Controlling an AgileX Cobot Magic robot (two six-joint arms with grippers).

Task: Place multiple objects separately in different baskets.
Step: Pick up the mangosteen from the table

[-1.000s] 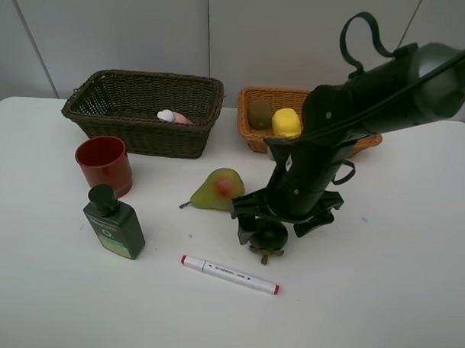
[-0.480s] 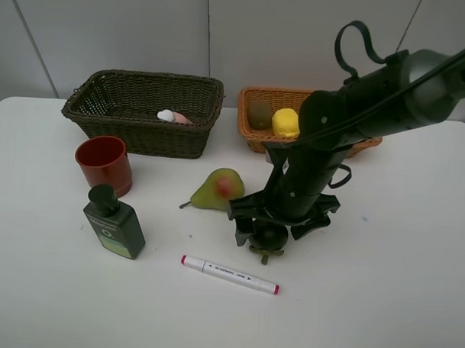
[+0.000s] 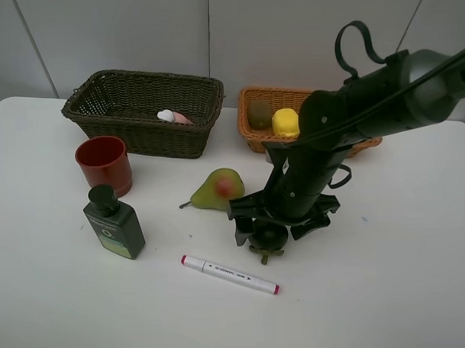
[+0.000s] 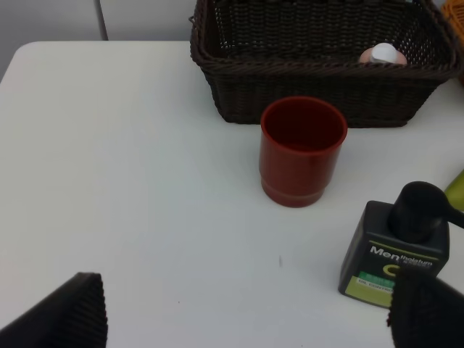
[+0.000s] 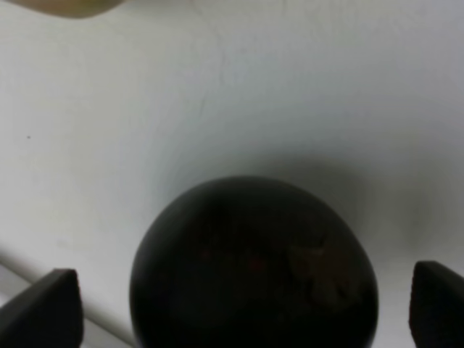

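1. Slip: the right gripper (image 5: 239, 308) stands open astride the dark fruit (image 3: 270, 239), which sits on the table (image 3: 381, 286) between pear (image 3: 219, 189) and marker (image 3: 229, 274). Closing off-centre could squirt the round fruit out.
2. Roll: a nudged fruit may hit the marker.
3. Left gripper (image 4: 246, 315): open, empty, high above the table.

The cup (image 3: 103, 163) is showing red, the bottle (image 3: 114, 225) dark green (lime label), the pear (image 3: 219, 189) green blushing red, the lemon (image 3: 286, 122) yellow, the woven deep basket (image 3: 142, 137) olive-brown.
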